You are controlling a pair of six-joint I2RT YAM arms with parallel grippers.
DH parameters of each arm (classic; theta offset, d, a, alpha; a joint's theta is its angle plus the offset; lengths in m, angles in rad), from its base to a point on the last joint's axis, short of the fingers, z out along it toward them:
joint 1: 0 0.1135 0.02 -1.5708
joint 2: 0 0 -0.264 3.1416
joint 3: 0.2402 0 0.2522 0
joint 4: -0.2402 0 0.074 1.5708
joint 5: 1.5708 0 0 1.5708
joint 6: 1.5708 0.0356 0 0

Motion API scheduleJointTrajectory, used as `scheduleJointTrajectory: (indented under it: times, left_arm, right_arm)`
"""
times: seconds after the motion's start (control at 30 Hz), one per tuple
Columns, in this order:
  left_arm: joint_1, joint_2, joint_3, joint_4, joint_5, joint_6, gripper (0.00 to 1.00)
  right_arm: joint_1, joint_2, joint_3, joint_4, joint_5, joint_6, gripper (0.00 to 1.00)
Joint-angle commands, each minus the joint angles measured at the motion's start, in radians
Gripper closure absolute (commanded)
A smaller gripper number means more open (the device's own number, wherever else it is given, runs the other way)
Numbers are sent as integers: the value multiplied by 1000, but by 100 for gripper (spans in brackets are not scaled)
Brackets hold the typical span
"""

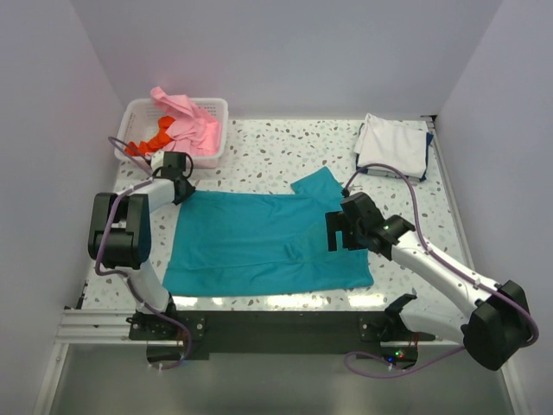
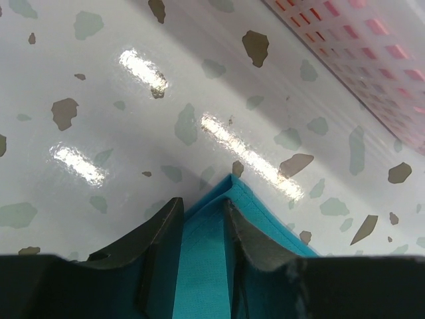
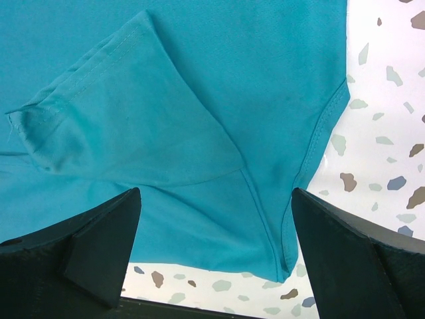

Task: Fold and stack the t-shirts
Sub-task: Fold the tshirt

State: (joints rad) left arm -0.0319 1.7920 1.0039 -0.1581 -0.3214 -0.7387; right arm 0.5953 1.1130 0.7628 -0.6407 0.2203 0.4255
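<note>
We see the teal t-shirt (image 1: pixel 259 242) spread flat on the speckled table (image 1: pixel 285 151), near the front edge and between the two arms. One sleeve (image 1: pixel 315 186) sticks out toward the far side.

The left gripper (image 1: pixel 181 186) is low at the far left corner of the shirt. In the left wrist view its fingers (image 2: pixel 163 232) stand close together, with only a narrow strip of teal cloth (image 2: pixel 202 266) between them. The point of the corner lies just ahead of the tips, flat on the table (image 2: pixel 133 133). We cannot tell whether the fingers really pinch the cloth or only stand on both sides of it.

The right gripper (image 1: pixel 335 232) is over the right part of the shirt. In its wrist view the fingers (image 3: pixel 99 246) are spread wide and hold nothing. Between them we see the teal t-shirt (image 3: pixel 265 80) and a second sleeve (image 3: pixel 126 119) folded over the body, its hem a little crumpled at the left. The stitched edge of the shirt runs down at the right, and the bare table (image 3: pixel 385 100) shows beyond it.

The other shirts are well apart from the teal one. In the far left corner stands the white basket (image 1: pixel 216 108), with a pink t-shirt (image 1: pixel 190 125) hanging over its rim and an orange-red t-shirt (image 1: pixel 154 138) inside. In the far right corner a folded white t-shirt (image 1: pixel 393 143) lies on top of a dark blue t-shirt (image 1: pixel 427 151), of which only the edge shows.
</note>
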Motion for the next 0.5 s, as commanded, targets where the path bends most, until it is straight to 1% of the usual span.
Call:
scheduleJointTrajectory:
  times: [0.0,0.2,0.27,0.47]
  left_arm:
    - [9,-42,-5,80,10,7,64]
    - [9,-65,-4,103,15,-10,63]
    - [9,-54,2,106,15,-8,60]
    - [10,10,50,63,24,-18,58]
  right_arm:
    - [1,-1,1,12,30,-8,1]
    - [1,10,7,26,24,2,1]
    - [1,10,6,30,19,1,1]
    - [0,10,-2,26,31,4,1]
